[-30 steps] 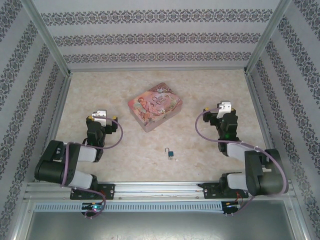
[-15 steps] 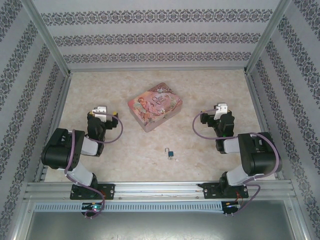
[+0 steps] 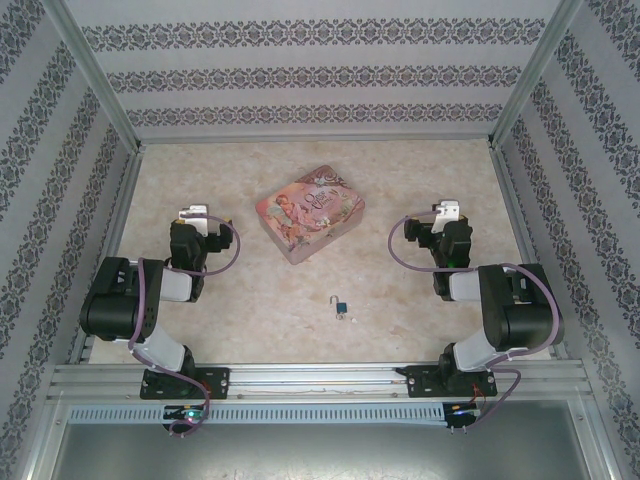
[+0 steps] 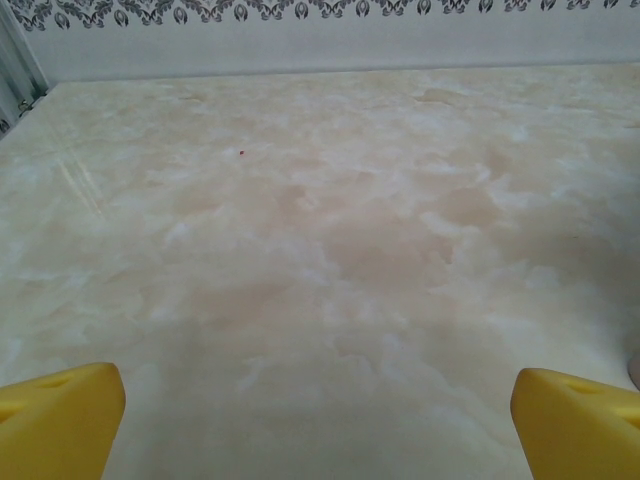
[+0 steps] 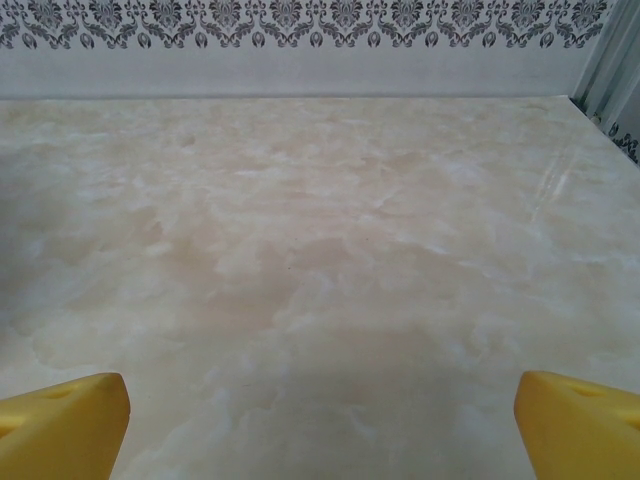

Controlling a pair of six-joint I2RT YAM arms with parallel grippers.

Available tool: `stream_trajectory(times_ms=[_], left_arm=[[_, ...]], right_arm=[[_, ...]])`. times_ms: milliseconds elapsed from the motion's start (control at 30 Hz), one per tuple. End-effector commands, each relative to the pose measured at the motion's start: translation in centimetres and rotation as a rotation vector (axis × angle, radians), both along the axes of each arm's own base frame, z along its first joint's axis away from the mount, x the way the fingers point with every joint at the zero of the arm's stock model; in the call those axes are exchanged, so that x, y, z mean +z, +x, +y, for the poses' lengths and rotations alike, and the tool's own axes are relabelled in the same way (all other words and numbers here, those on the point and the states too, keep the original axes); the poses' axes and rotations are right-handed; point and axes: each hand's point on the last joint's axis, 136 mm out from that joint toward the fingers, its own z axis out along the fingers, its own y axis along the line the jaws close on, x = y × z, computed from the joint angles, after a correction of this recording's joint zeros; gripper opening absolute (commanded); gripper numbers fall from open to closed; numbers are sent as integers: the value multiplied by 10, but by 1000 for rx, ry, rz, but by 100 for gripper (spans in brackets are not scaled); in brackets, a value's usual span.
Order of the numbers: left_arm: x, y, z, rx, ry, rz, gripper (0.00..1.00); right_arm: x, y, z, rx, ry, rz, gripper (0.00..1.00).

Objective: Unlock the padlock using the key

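Gaping claws, padlock lying loose

Tiny blue-teal padlock [image 3: 341, 306] with a thin silver shackle lies on the marbled beige worktop [image 3: 250, 290] between the 2 arms, the tiny silvery key [image 3: 352, 319] just beside it. Left claw [image 3: 193, 215] and right claw [image 3: 447, 212] both stand wide, empty, flanking the pink illustrated tin [image 3: 310, 213].

Open tabletop [image 3: 260, 300] all round padlock [image 3: 341, 306] and key [image 3: 352, 319], pink tin [image 3: 309, 213] the one obstacle, farther back, mid-table
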Motion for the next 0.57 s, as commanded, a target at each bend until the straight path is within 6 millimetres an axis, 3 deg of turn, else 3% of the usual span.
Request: stream_trajectory(times_ms=[0, 533], left_arm=[[0, -1, -1, -11, -15, 3, 99], [0, 0, -2, -19, -16, 7, 99]], right_arm=[[6, 3, -2, -11, 13, -16, 98], [6, 3, -1, -10, 1, -16, 98]])
